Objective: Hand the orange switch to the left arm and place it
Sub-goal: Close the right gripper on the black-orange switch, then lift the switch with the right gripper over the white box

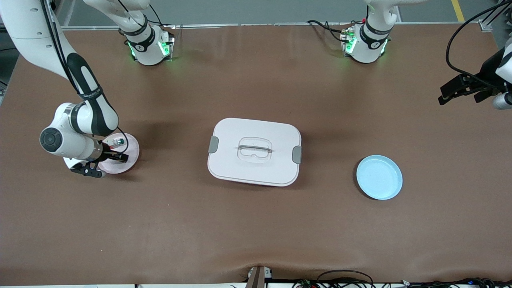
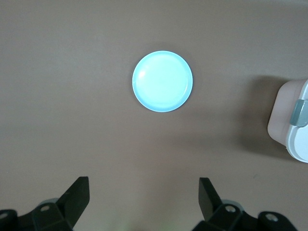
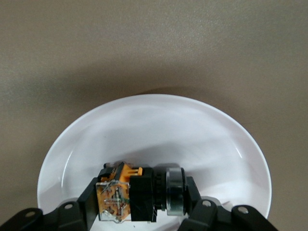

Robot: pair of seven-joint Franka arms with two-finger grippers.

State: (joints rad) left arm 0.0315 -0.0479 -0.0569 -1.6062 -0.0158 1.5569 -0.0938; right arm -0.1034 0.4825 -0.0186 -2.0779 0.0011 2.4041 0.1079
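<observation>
The right end effector [image 3: 139, 219] is down in the pink plate [image 1: 130, 158] at the right arm's end of the tabletop [image 1: 256, 224], its two fingers closed on the orange switch [image 3: 137, 195], which sits between the fingertips just above the plate's floor, orange body toward one finger and round dark end toward the other; a small white-and-green part [image 1: 119, 141] lies on the same plate, farther from the front camera than the switch; the white box [image 1: 255, 151] stands mid-tabletop, lid on and grey clips at both ends, between the pink plate and the blue plate [image 1: 379, 177], well apart from each; the left end effector [image 2: 144, 197] waits high over the left arm's end of the tabletop, fingers spread wide and holding nothing; bare brown surface lies all round the box, with broad open strips both nearer to and farther from the front camera.
</observation>
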